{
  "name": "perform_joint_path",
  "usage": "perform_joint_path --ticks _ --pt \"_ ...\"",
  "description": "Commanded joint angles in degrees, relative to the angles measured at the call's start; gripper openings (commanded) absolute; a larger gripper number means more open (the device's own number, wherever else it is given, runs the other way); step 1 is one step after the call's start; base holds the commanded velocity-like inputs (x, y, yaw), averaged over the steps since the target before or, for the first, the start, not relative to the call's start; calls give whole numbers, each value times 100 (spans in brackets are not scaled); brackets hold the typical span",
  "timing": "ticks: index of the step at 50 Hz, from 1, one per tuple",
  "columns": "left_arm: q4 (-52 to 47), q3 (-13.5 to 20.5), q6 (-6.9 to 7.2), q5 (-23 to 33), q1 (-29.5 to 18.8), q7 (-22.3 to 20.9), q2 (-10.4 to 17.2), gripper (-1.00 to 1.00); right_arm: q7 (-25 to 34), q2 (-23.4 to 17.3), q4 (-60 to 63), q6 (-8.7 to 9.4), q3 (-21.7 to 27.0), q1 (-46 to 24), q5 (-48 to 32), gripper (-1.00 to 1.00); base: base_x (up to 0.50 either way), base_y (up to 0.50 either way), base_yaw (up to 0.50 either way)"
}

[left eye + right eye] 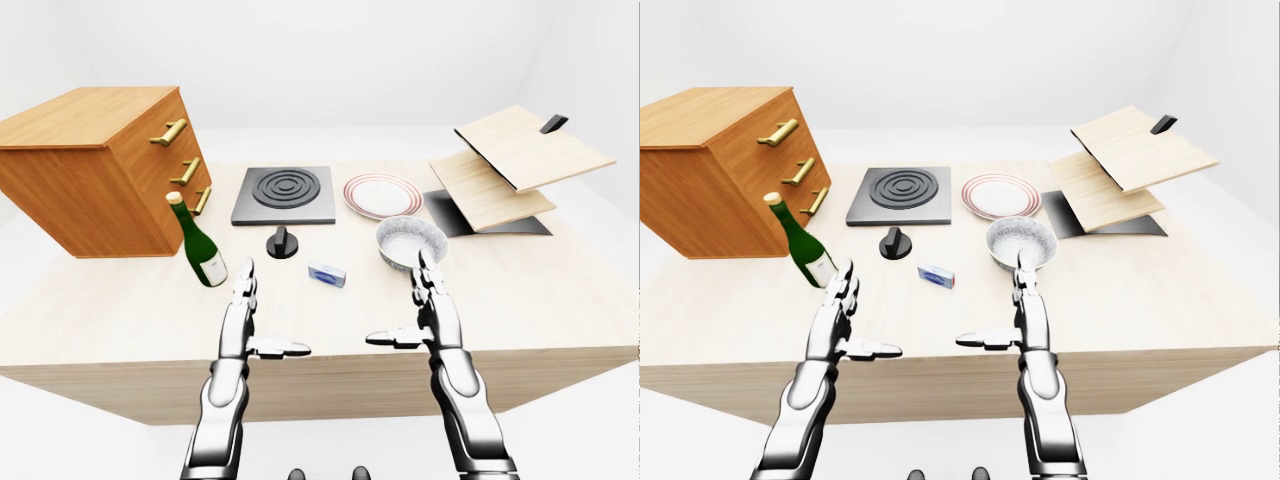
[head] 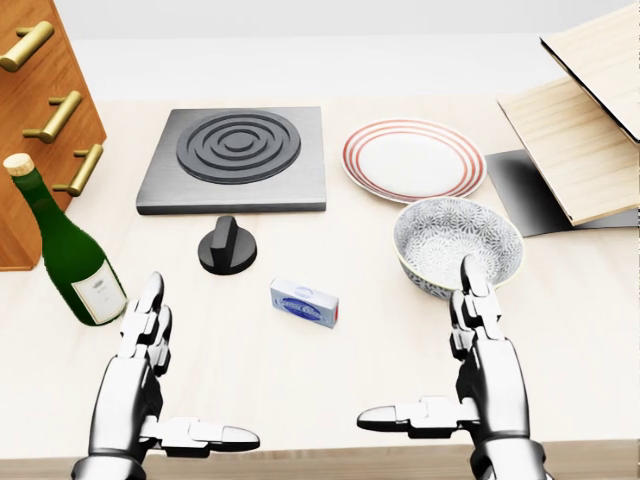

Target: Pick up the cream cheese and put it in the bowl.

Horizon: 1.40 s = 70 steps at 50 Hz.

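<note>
The cream cheese (image 2: 304,302), a small white-and-blue box, lies flat on the table in the middle of the head view. The patterned grey bowl (image 2: 458,246) stands to its right, empty. My left hand (image 2: 170,385) is open at the lower left, below and left of the box, fingers pointing up the picture, thumb sticking right. My right hand (image 2: 445,370) is open at the lower right, its fingertips (image 2: 474,276) just below the bowl's near rim. Neither hand touches anything.
A black knob (image 2: 228,246) sits above-left of the box, below a dark hob plate (image 2: 237,157). A green wine bottle (image 2: 65,249) stands at left beside a wooden drawer cabinet (image 1: 95,165). A red-rimmed plate (image 2: 414,160) and tilted wooden boards (image 2: 590,120) lie at upper right.
</note>
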<state>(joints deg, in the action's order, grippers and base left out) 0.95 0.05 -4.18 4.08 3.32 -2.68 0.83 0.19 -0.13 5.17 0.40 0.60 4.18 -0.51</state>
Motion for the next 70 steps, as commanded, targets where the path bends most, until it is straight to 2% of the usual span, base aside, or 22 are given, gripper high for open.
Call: perform_joint_path --ticks 1,6,15,32,37,42,43,44,46,47,49,50,51,52,53,54,55,58,63,68,70 --pt "23 -95 -82 145 114 -20 -27 100 -9 -11 -28 -39 33 35 13 100 0 -17 0" --pt "64 -76 -82 140 79 -25 -14 100 -14 -5 37 15 1 41 -10 100 0 -18 0" --pt "72 -136 -82 224 88 6 -36 100 20 -14 -116 -66 13 -15 3 100 0 -19 0" --pt "-33 -171 -82 276 157 12 -36 100 76 -23 -121 -89 16 -17 11 100 0 -20 0" --pt "-39 -194 -82 321 179 26 -35 100 88 -17 -74 -48 7 0 18 100 0 -20 0" --pt "-16 -187 -82 316 173 24 -35 100 80 -23 -210 -114 24 -46 12 100 0 -20 0" --pt "81 -186 -82 324 131 33 -35 100 84 -23 -230 -65 31 -93 31 100 0 -20 0" --pt "114 -195 -82 356 86 45 -38 100 110 -19 -173 65 38 -129 93 100 0 -19 0" --pt "-6 -153 159 295 -51 14 -43 100 74 -49 16 296 25 -224 11 100 0 -1 0" --pt "-150 -114 367 302 -160 41 -33 100 58 -71 153 460 50 -306 -7 100 0 0 0" --pt "-309 -49 789 245 -356 -14 -8 100 67 -111 333 460 98 -450 -37 100 0 0 0" --pt "-390 -18 918 185 -474 -71 9 100 91 -127 443 460 133 -537 -9 100 0 0 0" --pt "-323 35 918 177 -814 -91 46 100 412 -137 687 460 218 -721 444 100 0 0 0" --pt "-293 13 918 177 -912 -181 74 100 484 -135 750 460 261 -786 618 100 0 0 0" --pt "-234 72 918 -93 -1070 -434 76 100 359 -190 704 460 271 -879 463 100 0 0 0" --pt "-230 73 918 -112 -1079 -445 79 100 352 -193 701 460 272 -885 453 100 0 0 0" --pt "54 172 918 91 -1460 -132 142 100 301 -242 619 460 293 -1057 382 100 0 0 0" --pt "283 308 918 -109 -1855 -30 175 100 250 -270 562 460 343 -1292 393 100 0 0 0" --pt "511 204 918 104 -2254 185 240 100 161 -319 356 460 364 -1776 472 100 0 0 0" --pt "538 281 918 118 -2769 187 328 100 49 -387 177 460 400 -2190 485 100 0 0 0" --pt "672 414 918 -166 -3009 43 360 100 91 -379 106 460 427 -2274 633 100 0 0 0"
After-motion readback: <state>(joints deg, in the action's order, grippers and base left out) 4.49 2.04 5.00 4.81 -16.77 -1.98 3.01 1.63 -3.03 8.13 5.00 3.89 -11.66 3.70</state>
